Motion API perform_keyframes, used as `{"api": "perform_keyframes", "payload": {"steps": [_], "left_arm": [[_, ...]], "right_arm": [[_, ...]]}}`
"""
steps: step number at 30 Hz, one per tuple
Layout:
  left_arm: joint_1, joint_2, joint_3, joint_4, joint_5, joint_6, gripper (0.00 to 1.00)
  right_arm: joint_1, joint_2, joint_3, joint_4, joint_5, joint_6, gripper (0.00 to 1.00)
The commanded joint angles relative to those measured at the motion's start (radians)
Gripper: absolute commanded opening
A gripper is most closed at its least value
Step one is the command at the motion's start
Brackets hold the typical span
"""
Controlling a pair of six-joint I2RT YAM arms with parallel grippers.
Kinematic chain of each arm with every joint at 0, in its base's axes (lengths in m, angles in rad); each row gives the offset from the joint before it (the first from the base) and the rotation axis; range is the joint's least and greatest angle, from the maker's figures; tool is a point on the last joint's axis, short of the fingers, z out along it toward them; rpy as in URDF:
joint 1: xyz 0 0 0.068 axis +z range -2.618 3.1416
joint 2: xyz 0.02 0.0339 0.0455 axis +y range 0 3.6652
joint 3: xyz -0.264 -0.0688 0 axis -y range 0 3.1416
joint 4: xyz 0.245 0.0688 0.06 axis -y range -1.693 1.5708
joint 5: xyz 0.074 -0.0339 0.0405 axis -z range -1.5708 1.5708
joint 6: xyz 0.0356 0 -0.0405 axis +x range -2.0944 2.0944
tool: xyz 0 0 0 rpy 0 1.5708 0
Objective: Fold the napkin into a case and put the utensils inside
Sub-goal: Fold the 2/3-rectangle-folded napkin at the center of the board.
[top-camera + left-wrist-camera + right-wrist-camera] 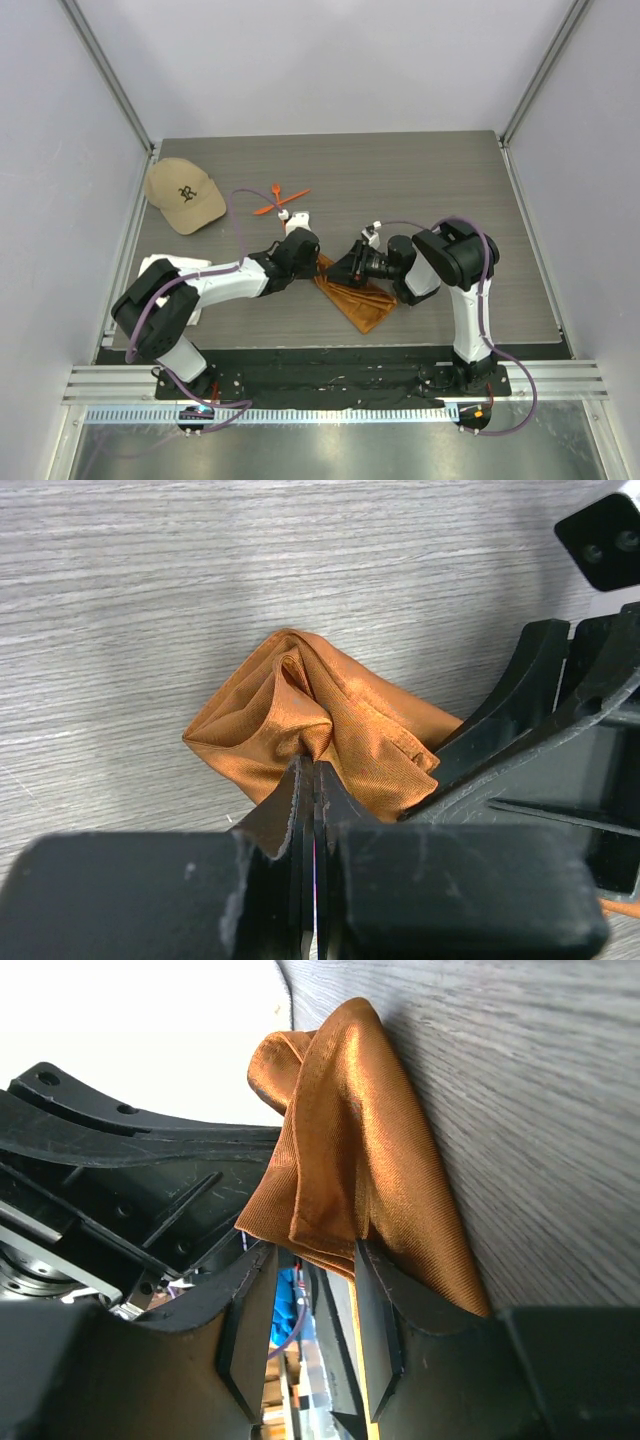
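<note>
Left gripper is pinching a bunched-up corner of the rust-orange napkin. Its fingers are pressing tight together on the cloth, so it's puckering into a little peak on the table. My right gripper is sitting at that same bunch from the other side with its fingers spread and a clear gap between them. A folded edge of the napkin is hanging right at the mouth, lying against one finger. From above, the rest of the napkin is fanning out as a wide, pleated wedge. The two orange utensils are lying crossed beyond the napkin, up and to the left, well apart from it. The tan cap is sitting further left of the napkin than they are.
</note>
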Motion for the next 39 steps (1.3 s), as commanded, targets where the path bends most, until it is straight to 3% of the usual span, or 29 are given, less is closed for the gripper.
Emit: {"api": "perform_keyframes", "payload": {"steps": [1,18,25,34,39], "left_arm": [[0.004,-0.037,0.006,0.036,0.000,-0.010,0.00],[0.005,-0.037,-0.003,0.036,0.005,-0.019,0.00],[0.005,-0.037,-0.003,0.040,0.003,-0.019,0.00],[0.004,-0.045,-0.006,0.039,0.000,-0.018,0.00],[0.005,-0.045,-0.006,0.039,0.000,-0.018,0.00]], "right_arm": [[-0.002,-0.002,-0.008,0.227,-0.015,0.022,0.43],[-0.024,-0.109,0.070,-0.139,-0.028,-0.180,0.42],[-0.030,-0.172,0.136,-0.369,-0.027,-0.333,0.42],[-0.033,-0.202,0.185,-0.428,-0.050,-0.321,0.42],[-0.033,-0.189,0.167,-0.331,-0.059,-0.236,0.42]]}}
